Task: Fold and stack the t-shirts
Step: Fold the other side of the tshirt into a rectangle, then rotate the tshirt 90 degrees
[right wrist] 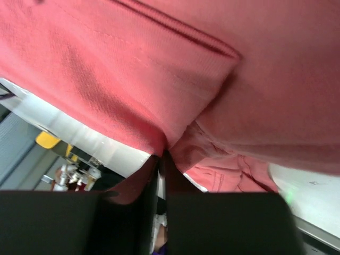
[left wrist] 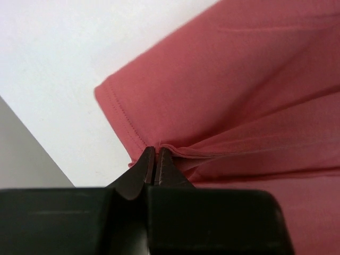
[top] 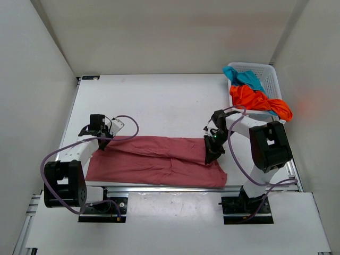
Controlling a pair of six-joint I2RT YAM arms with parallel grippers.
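From above, the pink shirt (top: pixel 159 162) lies stretched across the near part of the table (top: pixel 159 101) between the two arms, creased along its length. The left gripper (top: pixel 101 144) is at its far left corner and the right gripper (top: pixel 211 158) is down on its right end. Only this view takes in the basket (top: pixel 268 74) at the far right, with the teal shirt (top: pixel 241 77) in it and the orange shirt (top: pixel 257 101) spilling over its near rim. Seen from the left wrist, the left gripper (left wrist: pixel 155 151) is clenched tight on a thin folded edge of the pink shirt (left wrist: pixel 239 79), beside a stitched hem on bare white table. Seen from the right wrist, the right gripper (right wrist: pixel 161 156) is pinched together on a bunched fold of the pink shirt (right wrist: pixel 133 69), the cloth lifted enough that the table's edge and a rail show under it.
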